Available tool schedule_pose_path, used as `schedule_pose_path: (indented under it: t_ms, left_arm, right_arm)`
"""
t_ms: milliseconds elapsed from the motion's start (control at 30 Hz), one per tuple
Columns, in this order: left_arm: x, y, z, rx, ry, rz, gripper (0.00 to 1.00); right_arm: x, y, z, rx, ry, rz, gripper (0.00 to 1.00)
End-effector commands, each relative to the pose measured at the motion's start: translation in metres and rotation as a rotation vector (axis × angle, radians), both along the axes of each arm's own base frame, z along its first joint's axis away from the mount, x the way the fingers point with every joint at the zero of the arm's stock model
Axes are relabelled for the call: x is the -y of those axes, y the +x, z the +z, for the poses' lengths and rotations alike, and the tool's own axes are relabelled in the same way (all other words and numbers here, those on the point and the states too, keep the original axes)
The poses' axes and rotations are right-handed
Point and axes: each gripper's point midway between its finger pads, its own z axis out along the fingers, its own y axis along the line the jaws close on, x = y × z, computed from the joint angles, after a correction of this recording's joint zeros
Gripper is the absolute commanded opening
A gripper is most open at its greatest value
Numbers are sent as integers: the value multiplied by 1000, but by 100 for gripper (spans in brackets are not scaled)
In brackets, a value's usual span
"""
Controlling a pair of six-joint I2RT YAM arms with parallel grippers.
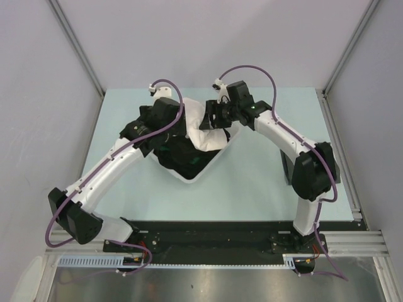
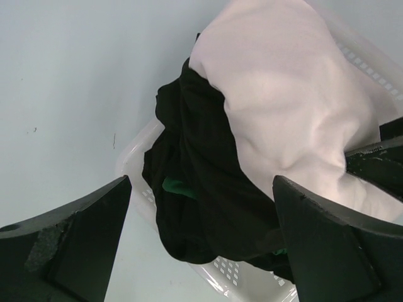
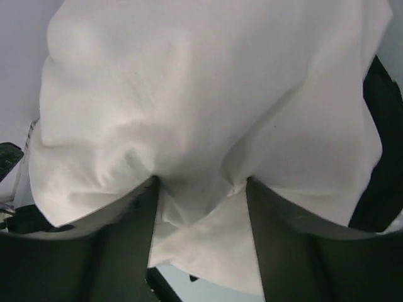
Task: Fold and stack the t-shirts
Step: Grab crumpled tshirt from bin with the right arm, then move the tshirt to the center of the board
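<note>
A white tub in the middle of the table holds black t-shirts and a cream-white t-shirt heaped at its far side. My left gripper hangs open and empty just above the black t-shirts; its fingertips are spread wide. My right gripper has its jaws dug into the cream-white t-shirt, with a thick bunch of the cloth between them. The right gripper also shows in the left wrist view. No print shows on the cream-white t-shirt.
The tub's perforated rim sticks out under the black cloth. A small green patch shows among the black t-shirts. Pale blue table lies around the tub. Grey walls stand on three sides.
</note>
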Motion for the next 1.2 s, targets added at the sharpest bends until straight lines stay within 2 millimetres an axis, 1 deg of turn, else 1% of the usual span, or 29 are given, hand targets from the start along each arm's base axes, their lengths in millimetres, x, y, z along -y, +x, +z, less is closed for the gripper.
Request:
schedule_pose_path:
  t_ms: [0,33,67,100,167,200,233,300,333,433,467,500,533,567,633,700,767,800,833,867,900,933,967,1000,1033,1067,1100,1133,1167]
  left_arm:
    - [-8,-2,13,48,-32,28,100]
    - [-8,-3,13,48,-33,29,99]
    - [-8,-2,12,46,-33,28,100]
    - [-8,-3,12,46,-36,27,100]
    - [-8,-2,10,42,-35,27,100]
    - [-7,-2,9,39,-34,25,99]
    - [-6,-1,8,37,-37,22,99]
    - [-5,-1,7,35,-42,16,99]
    - [-3,1,7,35,-45,14,99]
    - [1,4,8,39,-51,4,100]
    - [2,5,8,39,-50,0,99]
    - [2,5,7,39,-50,-2,100]
    - [5,7,9,40,-55,-9,100]
    - [6,7,9,38,-55,-12,99]
    - [10,9,9,36,-56,-25,99]
    - [11,12,12,38,-51,-31,99]
    - [11,13,14,38,-44,-35,100]
    - [11,12,15,38,-39,-39,100]
    - [10,12,16,39,-37,-36,99]
    - [9,11,15,36,-33,-35,100]
    - [8,11,13,34,-32,-35,99]
    - [8,10,13,36,-34,-36,99]
    - [9,10,12,35,-37,-39,99]
    - [8,9,10,33,-39,-36,100]
    - [8,9,10,32,-41,-34,100]
    - [9,9,9,31,-42,-33,100]
    - [9,9,9,27,-45,-31,100]
    - [8,8,10,26,-45,-29,99]
    - [7,7,11,27,-44,-26,99]
  right_arm:
    - [-27,1,21,22,63,77,29]
    - [-28,4,30,31,69,76,13]
    - [-27,4,30,29,60,79,0]
    - [-22,3,31,23,34,67,0]
    - [-13,9,47,86,4,50,0]
    - [-3,14,49,106,-33,10,0]
    - [9,18,65,152,-41,-13,0]
    - [31,26,83,203,-67,-78,0]
    - [50,32,103,242,-61,-127,0]
    - [89,43,133,305,-69,-230,0]
    - [112,47,149,335,-64,-283,0]
    - [127,52,160,355,-63,-324,0]
    - [139,54,166,364,-65,-358,0]
    - [162,59,176,380,-69,-405,0]
    - [183,61,191,415,-80,-459,0]
    - [214,62,206,460,-123,-545,0]
    - [237,61,215,495,-177,-626,0]
    - [242,62,215,505,-199,-640,0]
    - [242,63,214,503,-200,-643,0]
    - [235,63,213,493,-171,-617,0]
    - [220,66,207,458,-122,-586,0]
    - [203,66,206,445,-80,-541,0]
    - [181,63,204,428,-44,-476,0]
    - [145,61,190,402,-36,-395,0]
    - [125,56,197,415,-27,-345,0]
    - [108,54,190,405,-38,-311,0]
    - [81,52,178,389,-54,-252,0]
    - [78,51,181,399,-73,-245,0]
    - [76,52,178,393,-84,-245,0]
